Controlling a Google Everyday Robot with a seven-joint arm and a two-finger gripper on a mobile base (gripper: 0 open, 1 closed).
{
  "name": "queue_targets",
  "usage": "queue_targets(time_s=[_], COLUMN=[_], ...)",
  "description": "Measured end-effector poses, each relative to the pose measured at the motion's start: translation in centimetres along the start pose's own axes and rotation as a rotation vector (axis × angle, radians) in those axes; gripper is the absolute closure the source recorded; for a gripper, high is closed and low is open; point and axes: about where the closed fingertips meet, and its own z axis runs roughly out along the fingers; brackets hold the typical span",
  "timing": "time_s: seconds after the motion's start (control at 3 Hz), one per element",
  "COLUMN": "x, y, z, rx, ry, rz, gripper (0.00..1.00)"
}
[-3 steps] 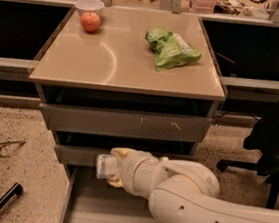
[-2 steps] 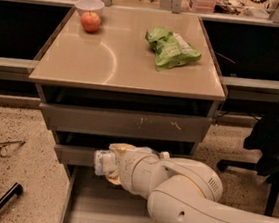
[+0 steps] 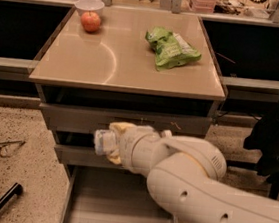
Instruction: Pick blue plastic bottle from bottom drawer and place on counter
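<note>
My gripper is in front of the cabinet's middle drawer front, above the open bottom drawer. It is shut on the blue plastic bottle, a pale whitish-blue piece showing between the yellowish fingers. The bottle is held in the air, clear of the drawer floor, which is bare where it shows. My big white arm comes in from the lower right and hides the drawer's right side. The beige counter lies above and behind the gripper.
On the counter sit a red apple by a white bowl at the back left and a green snack bag at the back right. A scratched grey drawer front is shut. A dark chair stands right.
The gripper has risen with the bottle from low in front of the bottom drawer to the level of the middle drawer front, drifting slightly left.
</note>
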Motion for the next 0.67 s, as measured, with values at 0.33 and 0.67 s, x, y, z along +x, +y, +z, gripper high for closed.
queue_targets(time_s=[0.33, 0.67], x=[-0.1, -0.9], y=[-8.5, -15.5], z=[-0.1, 1.8], rx=[0.079, 0.141], ry=[0.015, -0.012], rz=[-0.081, -0.125], gripper=[1.0, 1.0])
